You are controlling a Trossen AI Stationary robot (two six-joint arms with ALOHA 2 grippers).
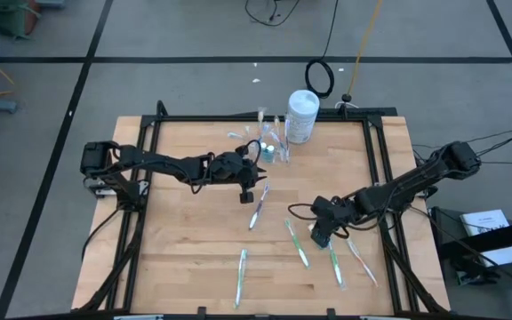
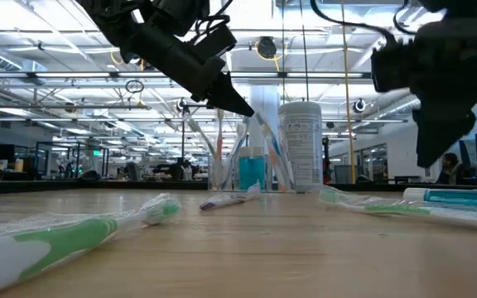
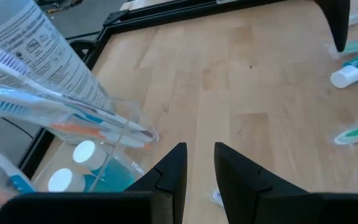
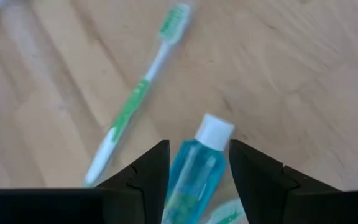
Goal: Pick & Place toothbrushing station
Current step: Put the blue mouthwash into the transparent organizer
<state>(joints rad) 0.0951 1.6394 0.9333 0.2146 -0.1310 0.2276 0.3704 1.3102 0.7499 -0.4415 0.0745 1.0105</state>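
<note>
Toothbrushing station parts lie split: clear cup (image 1: 276,147) at the table's far edge beside a white canister (image 1: 301,116), already holding brushes and two blue tubes, evidently the collection point. Loose toothbrushes (image 1: 297,244) are scattered near the front edge. Right gripper (image 4: 194,163) hovers part open over a blue tube (image 4: 196,175), presumably for transfer to the cup. Left gripper (image 3: 199,163), narrowly parted and empty, hovers beside the cup. Wooden table (image 1: 185,231); behind it, an open workshop hall.

small clear plastic cup (image 1: 278,147) at the table's (image 1: 185,240) far edge, tall white cylindrical canister (image 1: 301,116) just beside it, slim wrapped toothbrushes (image 1: 297,243) scattered across the near half
</note>
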